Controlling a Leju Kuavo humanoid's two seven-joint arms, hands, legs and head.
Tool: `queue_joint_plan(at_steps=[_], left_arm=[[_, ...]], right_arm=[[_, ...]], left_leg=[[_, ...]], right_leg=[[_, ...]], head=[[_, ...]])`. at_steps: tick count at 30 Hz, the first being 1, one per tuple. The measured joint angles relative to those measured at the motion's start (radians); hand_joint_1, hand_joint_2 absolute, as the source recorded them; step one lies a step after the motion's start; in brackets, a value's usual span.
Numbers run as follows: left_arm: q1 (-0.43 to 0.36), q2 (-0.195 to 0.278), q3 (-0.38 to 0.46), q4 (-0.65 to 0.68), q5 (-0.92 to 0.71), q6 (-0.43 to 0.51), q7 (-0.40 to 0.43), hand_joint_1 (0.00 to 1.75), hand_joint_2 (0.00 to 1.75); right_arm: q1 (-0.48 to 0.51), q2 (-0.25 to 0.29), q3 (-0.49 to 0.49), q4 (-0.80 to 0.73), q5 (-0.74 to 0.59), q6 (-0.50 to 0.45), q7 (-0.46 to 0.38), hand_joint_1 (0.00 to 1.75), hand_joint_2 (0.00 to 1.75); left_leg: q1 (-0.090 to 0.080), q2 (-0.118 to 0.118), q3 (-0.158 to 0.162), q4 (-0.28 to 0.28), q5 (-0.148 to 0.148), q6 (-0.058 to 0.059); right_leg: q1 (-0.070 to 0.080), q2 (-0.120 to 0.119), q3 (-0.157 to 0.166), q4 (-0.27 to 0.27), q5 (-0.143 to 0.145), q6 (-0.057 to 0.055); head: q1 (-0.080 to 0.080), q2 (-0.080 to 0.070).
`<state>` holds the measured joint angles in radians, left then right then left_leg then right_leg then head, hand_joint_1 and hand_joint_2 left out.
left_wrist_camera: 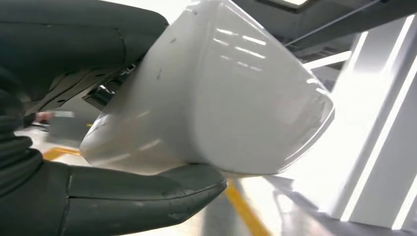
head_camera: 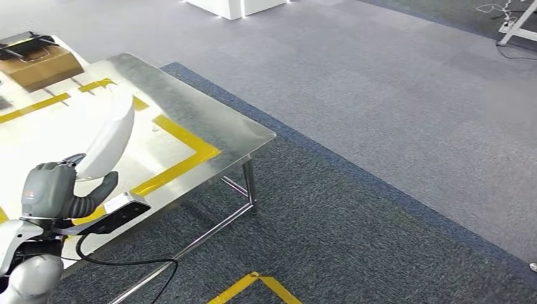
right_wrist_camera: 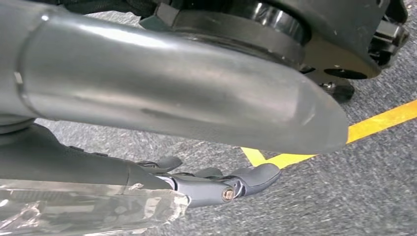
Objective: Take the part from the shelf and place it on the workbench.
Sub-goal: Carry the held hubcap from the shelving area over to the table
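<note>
Head view: grey carpet floor (head_camera: pixel 392 126); steel workbench (head_camera: pixel 209 120) with yellow tape, cardboard box (head_camera: pixel 38 66) at its far end. Left hand (head_camera: pixel 57 190) grips white part (head_camera: pixel 111 136) above the bench. Left wrist view: fingers (left_wrist_camera: pixel 142 194) wrapped around the part. Right wrist view: right hand (right_wrist_camera: pixel 216 184) hangs over carpet, fingers apparently loose, holding nothing.

Shiny steel surface (head_camera: pixel 209 117) on metal legs, yellow tape lines (head_camera: pixel 183 142) across its top, cardboard box (head_camera: pixel 38 66) at far end, grey carpeted floor (head_camera: pixel 380 114) beneath

brown cardboard box (head_camera: pixel 39 66), grey carpet (head_camera: pixel 380 126)
</note>
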<state>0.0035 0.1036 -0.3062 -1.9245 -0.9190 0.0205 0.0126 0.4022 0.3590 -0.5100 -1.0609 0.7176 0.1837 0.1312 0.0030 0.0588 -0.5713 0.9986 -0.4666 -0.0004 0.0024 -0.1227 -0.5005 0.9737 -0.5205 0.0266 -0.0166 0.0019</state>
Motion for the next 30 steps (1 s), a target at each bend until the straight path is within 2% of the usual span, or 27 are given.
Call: queue_joint_plan(at_steps=[1,2,3,5,6,7,8,9,10,11,12,13,14,16,17,18,20,21,22,23,24,25,27,28,29,30], left_arm=[[0.001,0.0,0.001,0.0,0.0,0.0,0.0,1.75,1.75],[0.002,0.0,0.001,0.0,0.0,0.0,0.0,1.75,1.75],[0.001,0.0,0.002,0.0,0.0,0.0,0.0,1.75,1.75],[0.0,-0.001,0.001,0.0,0.0,0.0,0.0,1.75,1.75],[0.001,-0.001,0.001,0.0,0.0,0.0,0.0,1.75,1.75],[0.002,-0.001,0.001,0.0,0.0,0.0,0.0,1.75,1.75],[0.002,-0.001,0.001,0.001,0.0,0.0,0.0,1.75,1.75],[0.002,-0.001,0.001,0.001,0.0,0.0,0.0,1.75,1.75],[0.002,-0.001,0.001,0.002,0.0,0.0,0.0,1.75,1.75],[0.002,-0.002,0.001,0.002,0.0,0.0,0.0,1.75,1.75],[0.002,-0.002,0.001,0.002,0.0,0.0,0.0,1.75,1.75],[0.001,-0.002,0.001,0.002,0.0,-0.001,0.0,1.75,1.75],[0.001,-0.002,0.001,0.002,0.0,-0.001,0.0,1.75,1.75],[0.003,-0.002,0.002,0.002,0.0,-0.001,0.0,1.75,1.75],[0.004,-0.002,0.002,0.002,0.0,-0.001,0.0,1.75,1.75],[0.004,-0.001,0.002,0.002,0.0,-0.001,0.0,1.75,1.75],[0.002,-0.001,0.001,0.002,0.0,-0.002,0.001,1.75,1.75],[0.001,-0.001,0.001,0.002,0.0,-0.002,0.001,1.75,1.75],[0.002,-0.001,0.001,0.002,0.0,-0.003,0.002,1.75,1.75],[0.003,-0.001,0.001,0.003,0.0,-0.003,0.002,1.75,1.75],[0.004,-0.001,0.001,0.003,0.0,-0.003,0.002,1.75,1.75],[0.004,-0.001,0.001,0.004,0.0,-0.003,0.002,1.75,1.75],[0.003,-0.001,0.001,0.004,0.0,-0.003,0.002,1.75,1.75],[0.002,-0.001,0.001,0.004,0.0,-0.003,0.002,1.75,1.75],[0.002,-0.001,0.001,0.004,0.0,-0.003,0.002,1.75,1.75],[0.002,-0.001,0.001,0.004,-0.001,-0.004,0.002,1.75,1.75]], right_arm=[[-0.002,0.0,0.0,0.0,0.0,0.0,0.0,0.0,0.0],[-0.004,0.0,0.0,0.0,0.0,0.0,0.0,0.0,0.0],[-0.005,0.0,0.0,0.0,0.0,0.0,0.0,0.0,0.0],[-0.004,0.0,0.001,0.0,0.0,0.0,0.0,0.0,0.0],[-0.003,0.0,0.0,0.0,0.0,0.0,0.0,0.0,0.0],[-0.001,0.0,0.0,0.0,0.0,0.0,0.0,0.0,0.0],[0.0,0.0,0.0,0.0,0.0,0.0,0.0,0.0,0.0],[0.0,0.0,-0.001,0.0,0.0,0.0,0.0,0.0,0.0],[0.0,0.0,-0.001,0.0,0.0,0.0,0.0,0.0,0.0],[-0.001,0.0,-0.002,0.0,0.0,0.0,0.0,0.0,0.0],[-0.001,0.0,-0.003,0.0,0.0,0.0,0.0,0.0,0.0],[-0.001,0.0,-0.004,0.0,0.0,0.0,-0.001,0.0,0.0],[-0.001,0.0,-0.005,0.0,0.001,0.0,-0.001,0.0,0.0],[-0.001,0.0,-0.007,0.0,0.003,0.0,-0.003,0.0,0.0],[-0.003,0.0,-0.008,0.0,0.003,0.0,-0.003,0.0,0.0],[-0.004,0.0,-0.01,0.0,0.003,0.0,-0.004,0.0,0.0],[-0.004,0.001,-0.011,0.001,0.004,0.002,-0.006,0.0,0.0],[-0.003,0.001,-0.011,0.001,0.004,0.002,-0.006,0.0,0.0],[-0.002,0.001,-0.012,0.001,0.004,0.002,-0.006,0.0,0.0],[-0.002,0.001,-0.013,0.001,0.004,0.002,-0.006,0.0,0.0],[-0.002,0.001,-0.013,0.002,0.004,0.003,-0.006,0.0,0.0],[-0.003,0.001,-0.014,0.002,0.004,0.003,-0.006,0.0,0.0],[-0.005,0.001,-0.014,0.002,0.004,0.003,-0.006,0.0,0.0],[-0.005,0.001,-0.014,0.002,0.004,0.003,-0.006,0.0,0.0],[-0.005,0.001,-0.014,0.002,0.004,0.003,-0.006,0.0,0.0],[-0.006,0.001,-0.014,0.002,0.004,0.003,-0.006,0.0,0.0]], left_leg=[[0.001,-0.012,0.0,-0.001,0.001,0.006],[0.002,-0.024,0.0,-0.003,0.002,0.013],[0.005,-0.035,0.0,-0.004,0.004,0.019],[0.006,-0.056,-0.001,-0.005,0.005,0.028],[0.006,-0.069,-0.001,-0.005,0.005,0.029],[0.005,-0.083,-0.001,-0.005,0.006,0.03],[0.005,-0.098,-0.001,-0.005,0.006,0.03],[0.004,-0.113,0.001,-0.004,0.005,0.029],[0.004,-0.128,0.003,-0.004,0.005,0.029],[0.005,-0.142,0.005,-0.004,0.004,0.028],[0.004,-0.156,0.004,-0.003,0.004,0.025],[0.004,-0.169,0.001,-0.002,0.005,0.02],[0.006,-0.181,-0.003,-0.002,0.007,0.014],[0.01,-0.199,-0.01,-0.003,0.01,0.001],[0.009,-0.186,-0.014,0.004,0.005,-0.004],[0.007,-0.16,-0.024,0.026,-0.011,-0.009],[0.005,-0.093,-0.074,0.133,-0.072,-0.017],[0.007,-0.077,-0.108,0.203,-0.103,-0.021],[0.009,-0.07,-0.134,0.257,-0.121,-0.024],[0.011,-0.067,-0.144,0.278,-0.12,-0.026],[0.012,-0.063,-0.133,0.26,-0.099,-0.028],[0.012,-0.056,-0.103,0.204,-0.064,-0.027],[0.008,-0.009,-0.027,0.064,-0.01,-0.022],[0.004,0.01,-0.003,0.02,0.0,-0.017],[0.001,0.022,0.006,0.0,-0.001,-0.011],[-0.003,0.018,0.005,-0.003,-0.004,-0.004]], right_leg=[[-0.002,-0.001,0.001,0.002,-0.005,0.006],[-0.004,0.015,-0.002,0.014,-0.017,0.011],[-0.007,0.042,-0.016,0.046,-0.038,0.016],[-0.009,0.102,-0.078,0.176,-0.104,0.019],[-0.009,0.114,-0.117,0.25,-0.132,0.019],[-0.008,0.119,-0.148,0.301,-0.143,0.018],[-0.008,0.121,-0.162,0.315,-0.131,0.015],[-0.008,0.125,-0.156,0.285,-0.1,0.012],[-0.008,0.135,-0.132,0.221,-0.056,0.007],[-0.009,0.157,-0.103,0.146,-0.017,0.002],[-0.011,0.18,-0.075,0.081,0.009,-0.003],[-0.013,0.198,-0.055,0.038,0.021,-0.007],[-0.013,0.207,-0.044,0.019,0.022,-0.009],[-0.013,0.188,-0.037,0.012,0.023,-0.013],[-0.015,0.176,-0.034,0.007,0.025,-0.018],[-0.017,0.162,-0.031,0.002,0.027,-0.023],[-0.018,0.133,-0.027,-0.004,0.028,-0.032],[-0.017,0.118,-0.027,-0.004,0.026,-0.034],[-0.016,0.103,-0.026,-0.004,0.025,-0.034],[-0.016,0.088,-0.025,-0.003,0.023,-0.034],[-0.016,0.074,-0.023,-0.003,0.02,-0.032],[-0.016,0.06,-0.019,-0.003,0.017,-0.03],[-0.012,0.036,-0.01,0.0,0.009,-0.021],[-0.008,0.026,-0.007,0.001,0.005,-0.016],[-0.005,0.017,-0.005,0.002,0.001,-0.011],[-0.002,0.006,-0.002,0.001,-0.001,-0.007]], head=[[0.0,0.0],[0.001,0.0],[0.004,0.0],[0.01,0.0],[0.011,0.0],[0.011,0.0],[0.012,0.0],[0.011,0.0],[0.012,0.0],[0.012,0.0],[0.012,0.0],[0.012,0.0],[0.012,0.0],[0.012,0.0],[0.011,0.0],[0.008,0.0],[0.001,0.0],[-0.002,0.0],[-0.002,0.0],[-0.002,0.0],[-0.002,0.0],[-0.002,0.0],[-0.002,0.0],[-0.002,0.0],[-0.002,0.0],[-0.001,0.0]])
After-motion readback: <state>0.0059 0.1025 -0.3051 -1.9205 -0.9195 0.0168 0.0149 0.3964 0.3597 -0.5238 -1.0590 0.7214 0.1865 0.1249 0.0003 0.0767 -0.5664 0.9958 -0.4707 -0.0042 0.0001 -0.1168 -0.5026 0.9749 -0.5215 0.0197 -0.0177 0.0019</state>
